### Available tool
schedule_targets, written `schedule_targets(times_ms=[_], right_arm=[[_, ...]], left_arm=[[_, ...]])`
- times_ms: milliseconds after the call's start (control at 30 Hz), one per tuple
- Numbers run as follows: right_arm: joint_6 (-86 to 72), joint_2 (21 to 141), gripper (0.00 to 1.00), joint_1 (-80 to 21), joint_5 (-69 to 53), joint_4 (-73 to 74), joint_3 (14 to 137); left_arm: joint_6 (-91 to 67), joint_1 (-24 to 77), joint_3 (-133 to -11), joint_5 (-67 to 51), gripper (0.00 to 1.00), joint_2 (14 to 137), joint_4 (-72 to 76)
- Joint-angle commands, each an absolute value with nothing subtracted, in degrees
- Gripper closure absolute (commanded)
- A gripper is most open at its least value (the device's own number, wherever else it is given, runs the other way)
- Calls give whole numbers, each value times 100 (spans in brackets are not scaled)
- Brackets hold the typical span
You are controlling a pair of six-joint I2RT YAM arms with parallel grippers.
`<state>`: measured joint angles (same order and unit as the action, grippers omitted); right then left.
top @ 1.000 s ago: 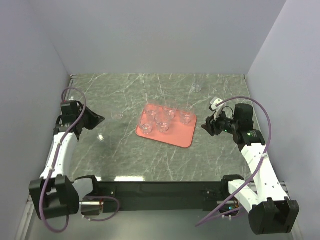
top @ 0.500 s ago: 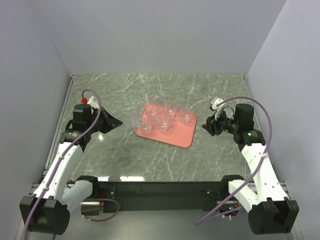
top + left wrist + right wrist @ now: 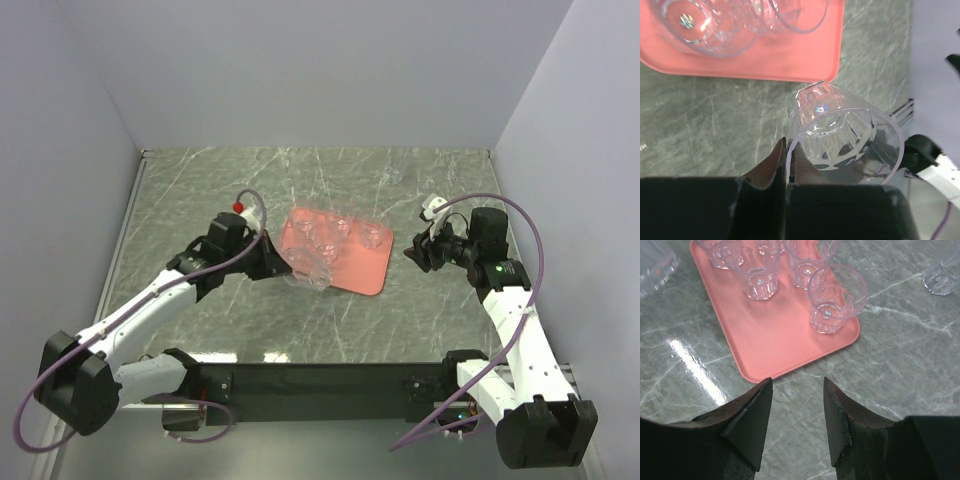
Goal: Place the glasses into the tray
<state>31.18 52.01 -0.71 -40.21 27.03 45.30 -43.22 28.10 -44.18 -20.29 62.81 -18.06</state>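
The salmon-pink tray (image 3: 358, 272) lies mid-table with several clear glasses (image 3: 372, 235) upright in it. My left gripper (image 3: 278, 264) is shut on the rim of another clear glass (image 3: 311, 271) and holds it tilted over the tray's near left edge. In the left wrist view the fingers (image 3: 786, 146) pinch the rim of this glass (image 3: 847, 137), just short of the tray (image 3: 790, 62). My right gripper (image 3: 410, 252) is open and empty right of the tray. In the right wrist view it (image 3: 796, 382) hovers over the table beside the tray (image 3: 775, 335) and its glasses (image 3: 832, 297).
One loose glass (image 3: 392, 176) stands on the marble table at the far right; it also shows in the right wrist view (image 3: 942, 275). Grey walls enclose the table on three sides. The arm bases stand at the near edge.
My left arm has swung from the table's left side over to the tray, carrying the glass that stood on the table left of the tray. The right arm has not moved.
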Motion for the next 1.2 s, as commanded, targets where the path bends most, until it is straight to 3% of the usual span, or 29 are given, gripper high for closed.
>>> schedule_targets(times_ms=[0,367,733,1167], right_arm=[[3146,5212,48,-26,-4113,2602,4500],[3155,5203,48,-18,-4139,2610,4491],[3173,5221,48,-26,-4148,2619,4482],[3190,5256,48,-26,-4157,2628,4491]], left_arm=[[-4456,3321,-4886,-1346,99,6477,-1433],[-4553,4490,-5589,-18,100,7804,-1328],[-4535,4904,-6442,835,100,9060,-1450],[-4755,5150,-6828,1555,99,9545,-1669]])
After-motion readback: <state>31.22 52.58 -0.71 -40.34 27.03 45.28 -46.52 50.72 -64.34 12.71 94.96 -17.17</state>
